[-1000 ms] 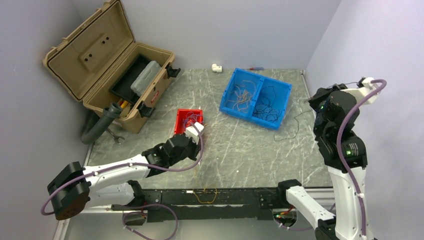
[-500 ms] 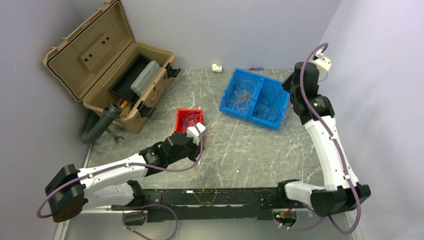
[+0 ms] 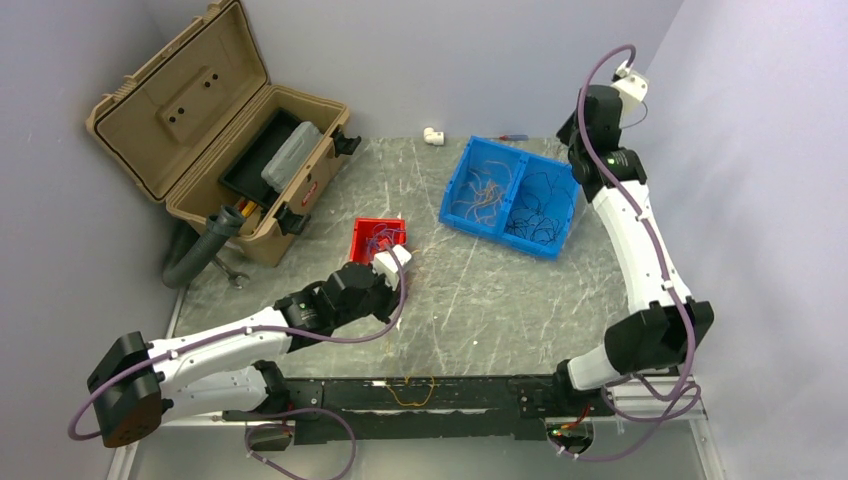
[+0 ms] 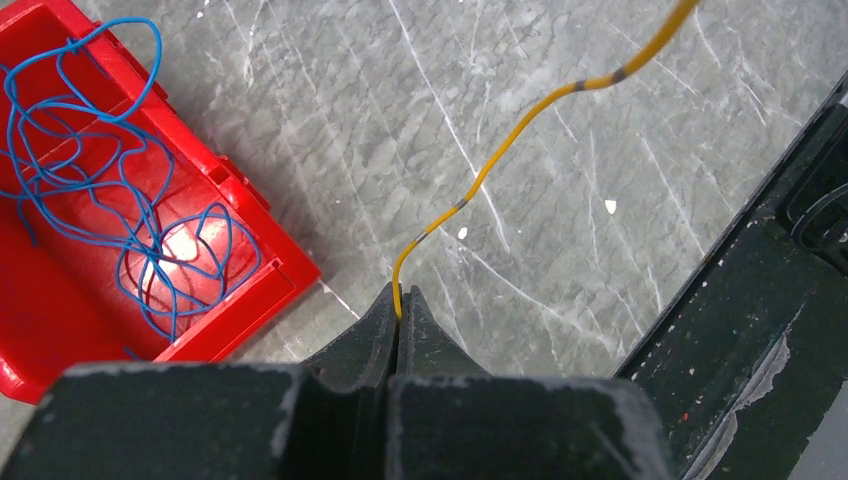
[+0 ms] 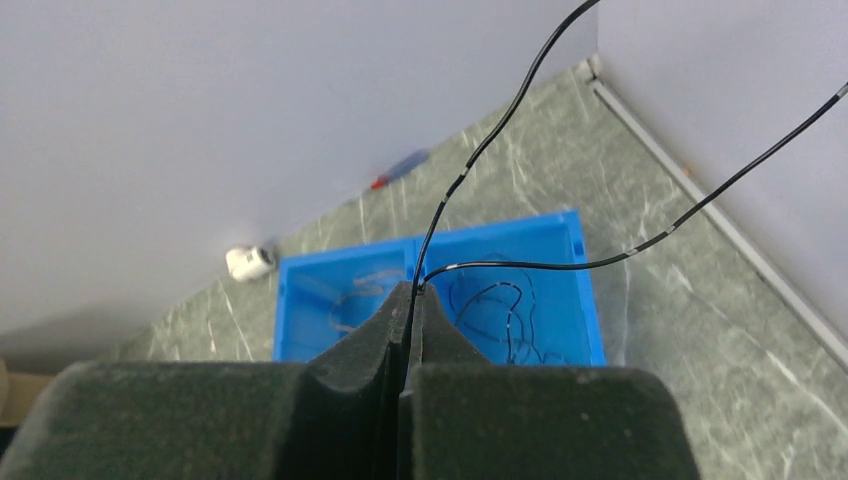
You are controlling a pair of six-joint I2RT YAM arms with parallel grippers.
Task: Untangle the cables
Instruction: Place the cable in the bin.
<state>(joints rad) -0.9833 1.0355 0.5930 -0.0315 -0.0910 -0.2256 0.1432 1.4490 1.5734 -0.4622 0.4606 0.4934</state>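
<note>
Pinching a yellow wire [image 4: 520, 125] with its jaws closed tight, the left gripper [image 4: 400, 300] sits low over the table [image 4: 560, 250], just beside the red tray [image 4: 60, 330] where blue wires [image 4: 90, 190] lie loosely tangled. The right gripper [image 5: 410, 295], raised above the blue bin [image 3: 452, 195], is clamped on a black wire [image 5: 500, 110]. Orange wires [image 3: 480, 195] fill the bin's left compartment, black wires [image 3: 535, 215] its right
</note>
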